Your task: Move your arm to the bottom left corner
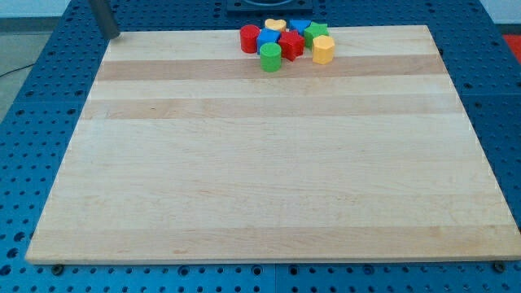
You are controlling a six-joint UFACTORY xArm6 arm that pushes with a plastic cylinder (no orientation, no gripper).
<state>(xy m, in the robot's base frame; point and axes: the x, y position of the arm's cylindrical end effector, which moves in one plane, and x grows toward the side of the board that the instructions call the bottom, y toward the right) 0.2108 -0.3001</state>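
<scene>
The rod came into the camera view at the view's top left, and my tip (115, 35) sat at the top left corner of the wooden table (260, 179), right at its edge, with the blue pegboard base (49, 73) just beside it. The arm carried no end effector that opens or closes, only the straight dark rod, so there was no jaw state to tell.

The bottom left corner of the table (37, 254), named in the task, lay at the far end of the view's left side from my tip, well apart from it.

All the blocks stood in one tight cluster near the top edge of the table, a little to the right of the middle and well apart from my tip. A red cylinder (249, 38) stood at the cluster's left, a green cylinder (270, 58) at its lower edge, and a yellow hexagonal block at its right. Between them were a blue block (267, 40) and a red block (291, 45). Behind these were a yellow heart (275, 25), another blue block (300, 27) and a green block (316, 33), whose shapes were hard to make out.
</scene>
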